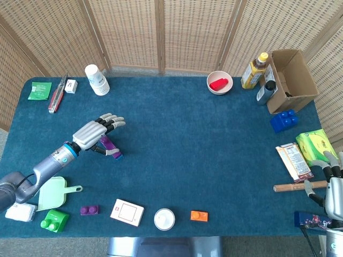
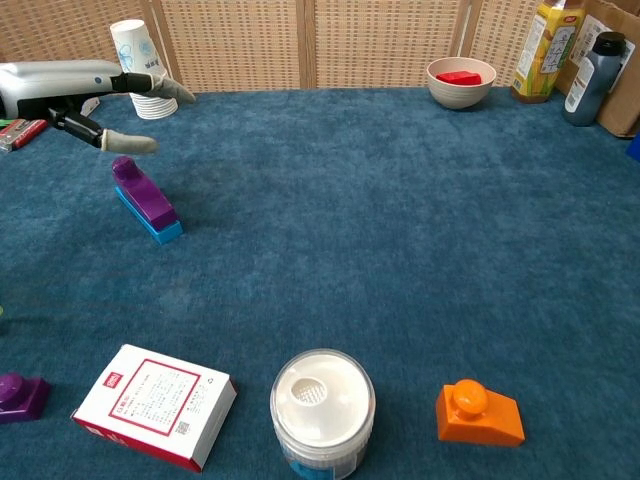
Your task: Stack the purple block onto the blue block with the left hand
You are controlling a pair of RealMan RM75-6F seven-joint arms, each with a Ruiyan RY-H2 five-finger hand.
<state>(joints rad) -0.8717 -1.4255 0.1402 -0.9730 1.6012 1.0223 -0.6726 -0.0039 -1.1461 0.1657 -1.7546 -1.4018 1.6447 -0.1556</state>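
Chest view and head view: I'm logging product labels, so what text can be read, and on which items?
None is legible.
White card box: red-framed print, too small.
Paper cup: blue marks, blurred.
Yellow bottle: label blurred.
Snack packet: print too small.

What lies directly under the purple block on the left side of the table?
The purple block sits on the blue block, of which only a thin edge and one end show. The rest of its top is covered, so how well the two are seated cannot be seen.

Left hand [image 2: 70, 85] cut off by chest view's left edge, right hand [image 1: 333, 187] clipped at head view's right edge, blue block [image 2: 150, 222] mostly hidden under purple block [image 2: 143, 193].
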